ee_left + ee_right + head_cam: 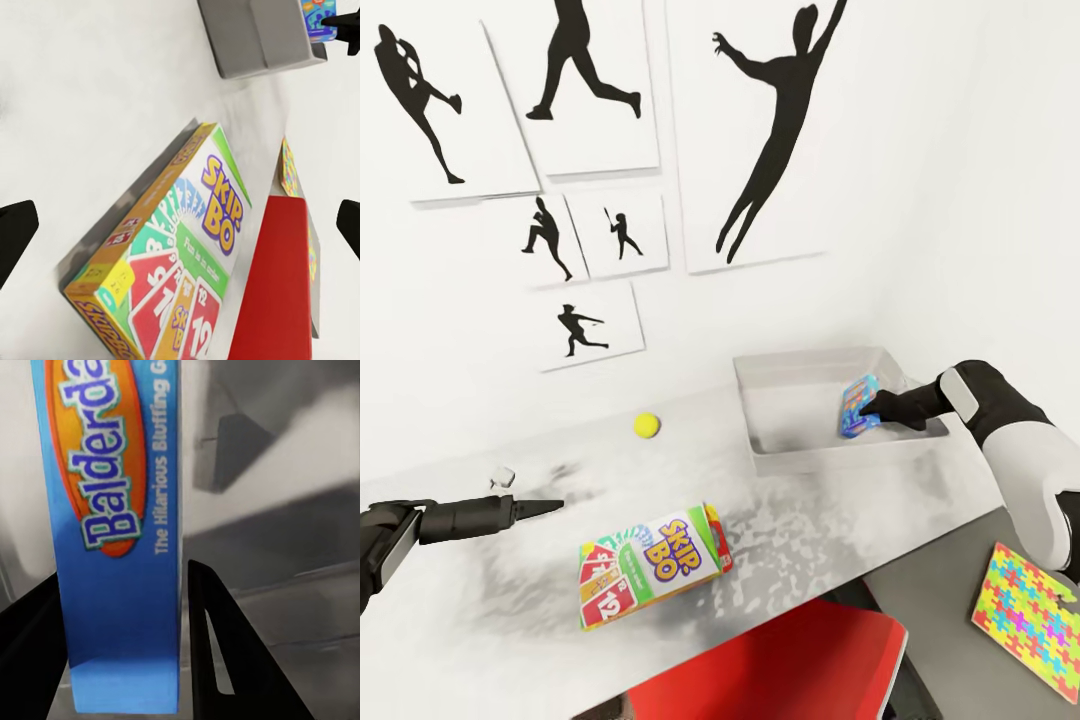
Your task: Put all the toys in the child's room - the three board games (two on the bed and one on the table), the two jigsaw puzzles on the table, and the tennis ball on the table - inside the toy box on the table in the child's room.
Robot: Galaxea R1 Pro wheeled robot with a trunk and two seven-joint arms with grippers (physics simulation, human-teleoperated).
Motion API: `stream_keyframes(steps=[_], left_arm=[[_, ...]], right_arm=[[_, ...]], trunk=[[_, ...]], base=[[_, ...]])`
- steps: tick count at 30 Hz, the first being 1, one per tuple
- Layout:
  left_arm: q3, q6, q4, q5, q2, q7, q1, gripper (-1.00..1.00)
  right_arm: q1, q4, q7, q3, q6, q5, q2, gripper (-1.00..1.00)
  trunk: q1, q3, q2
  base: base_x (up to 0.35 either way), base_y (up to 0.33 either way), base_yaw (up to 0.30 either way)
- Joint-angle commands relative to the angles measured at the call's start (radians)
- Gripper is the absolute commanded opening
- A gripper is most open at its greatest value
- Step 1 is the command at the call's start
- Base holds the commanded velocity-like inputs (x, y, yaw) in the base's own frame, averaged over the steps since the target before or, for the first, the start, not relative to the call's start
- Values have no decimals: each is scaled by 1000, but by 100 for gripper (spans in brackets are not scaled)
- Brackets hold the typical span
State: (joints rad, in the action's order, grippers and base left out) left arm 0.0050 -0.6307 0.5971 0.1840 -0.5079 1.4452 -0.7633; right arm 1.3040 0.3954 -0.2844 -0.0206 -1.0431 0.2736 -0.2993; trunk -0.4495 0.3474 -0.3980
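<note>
One long mottled table (840,520) across the lower half of the head view. At centre right on it, the pale grey toy box (810,455). Inside that box, the right gripper (868,408), pinching the blue board game (856,404), a finger at each side of the box in the right wrist view. Low centre, the SKIP-BO game (652,575) flat on the table. At lower left, the left gripper (550,506), fingers spread wide in the left wrist view. Lower right corner, a jigsaw puzzle (1028,620). Left of the toy box, the small yellow tennis ball (647,425).
</note>
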Motion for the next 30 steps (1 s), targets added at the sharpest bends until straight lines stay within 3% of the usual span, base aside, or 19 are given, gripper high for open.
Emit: stream_keyframes(steps=[1, 9, 30], left_arm=[[0, -11, 0, 2, -1, 3, -1, 100], [0, -11, 0, 2, -1, 4, -1, 100], [0, -11, 1, 2, -1, 4, -1, 100]], right_arm=[[1, 0, -4, -2, -4, -2, 1, -100], [2, 0, -4, -2, -4, -2, -1, -100], [3, 3, -3, -2, -4, -5, -4, -100]], trunk=[[0, 3, -2], [0, 15, -2], [0, 16, -2]], base=[[0, 0, 0], [0, 0, 0], [0, 0, 0]])
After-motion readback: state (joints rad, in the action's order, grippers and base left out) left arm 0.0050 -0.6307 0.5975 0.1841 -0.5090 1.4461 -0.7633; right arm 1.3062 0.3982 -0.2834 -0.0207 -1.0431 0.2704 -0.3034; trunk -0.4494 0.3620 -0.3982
